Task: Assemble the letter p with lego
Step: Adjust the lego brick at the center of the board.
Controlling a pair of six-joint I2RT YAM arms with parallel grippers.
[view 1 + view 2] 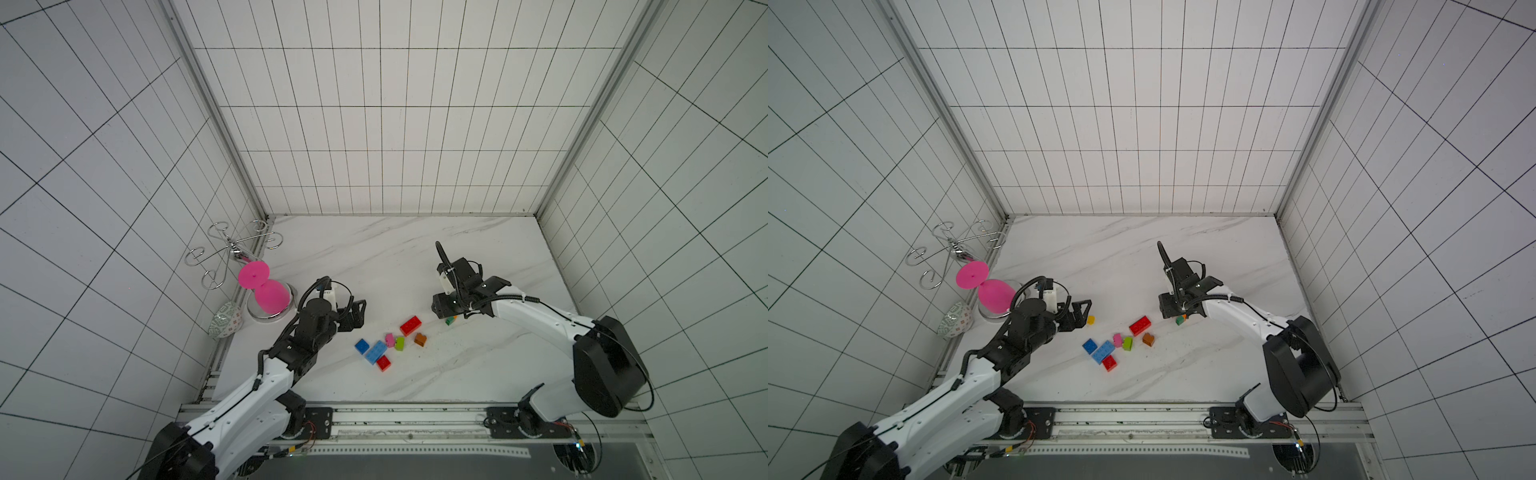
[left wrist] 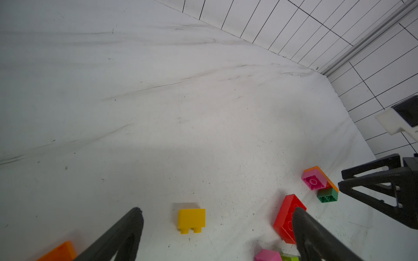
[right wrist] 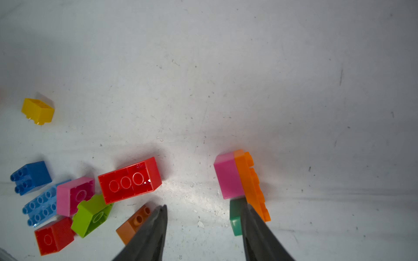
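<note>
A joined piece of pink, orange and green lego (image 3: 239,180) lies on the marble table (image 1: 374,257). My right gripper (image 3: 204,206) is open and low beside it. One finger overlaps the green brick (image 3: 235,217), and nothing sits between the jaws. In both top views only the green end (image 1: 450,320) (image 1: 1180,320) and a bit of orange show under the gripper. My left gripper (image 2: 217,210) (image 1: 1079,313) is wide open, with a yellow brick (image 2: 191,219) (image 1: 1090,319) on the table just beyond its tips. Loose red (image 1: 410,325), brown (image 1: 420,339), pink (image 1: 390,339), lime (image 1: 399,343) and blue (image 1: 362,346) bricks lie between the arms.
A big pink hourglass-shaped thing (image 1: 264,291) stands on a metal dish at the left wall, below a wire rack (image 1: 232,249). A patterned ball (image 1: 224,324) lies nearer the front. An orange brick (image 2: 58,252) lies beside the left gripper. Tiled walls close three sides.
</note>
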